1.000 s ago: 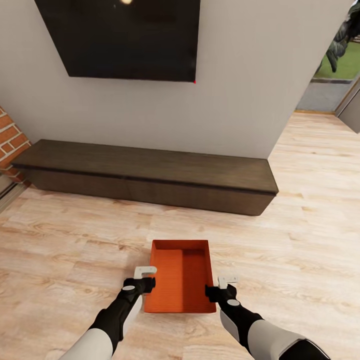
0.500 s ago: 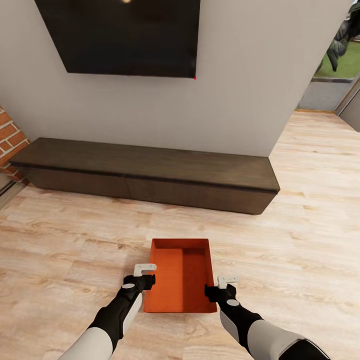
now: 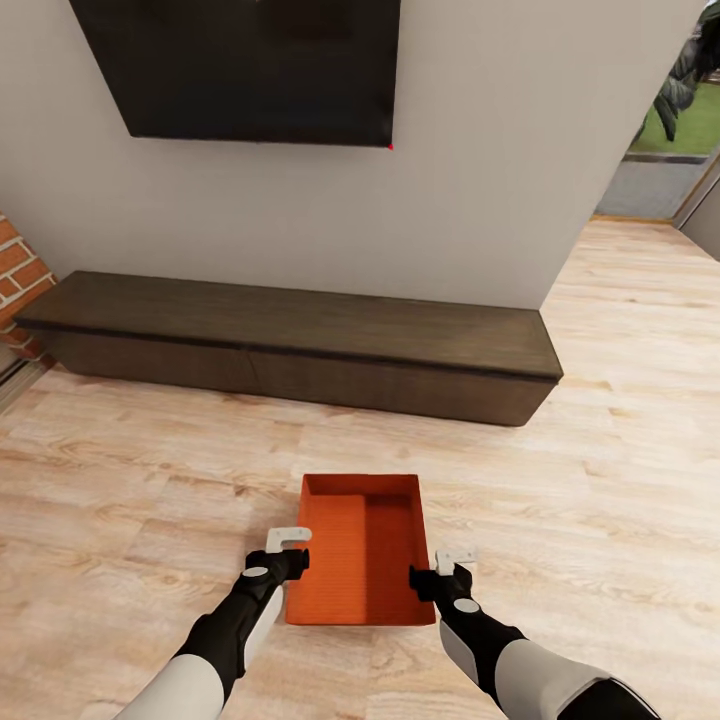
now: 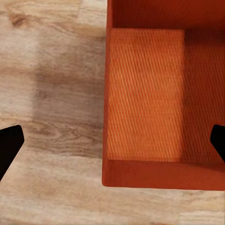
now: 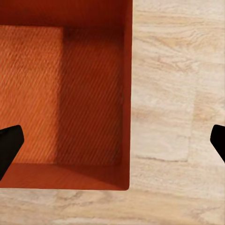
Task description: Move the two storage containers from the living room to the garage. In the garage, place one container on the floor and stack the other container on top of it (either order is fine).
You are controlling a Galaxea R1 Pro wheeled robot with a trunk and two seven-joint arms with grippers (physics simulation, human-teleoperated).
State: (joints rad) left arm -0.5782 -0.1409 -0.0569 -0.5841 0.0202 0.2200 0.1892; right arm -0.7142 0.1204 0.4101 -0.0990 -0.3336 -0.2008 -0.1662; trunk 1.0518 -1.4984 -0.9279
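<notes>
Pick-up step: one storage container [image 3: 362,550] rests on the living-room wood floor [image 3: 120,480]; left gripper [image 3: 290,545] and right gripper [image 3: 452,562], fingers apart, straddle its side walls. Next: descend, clamp.

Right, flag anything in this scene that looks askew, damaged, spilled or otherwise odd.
Nothing stands out. The storage container sits flat and square on the wood floor, empty and intact, between the open left gripper and right gripper. The bench and TV look undisturbed.
</notes>
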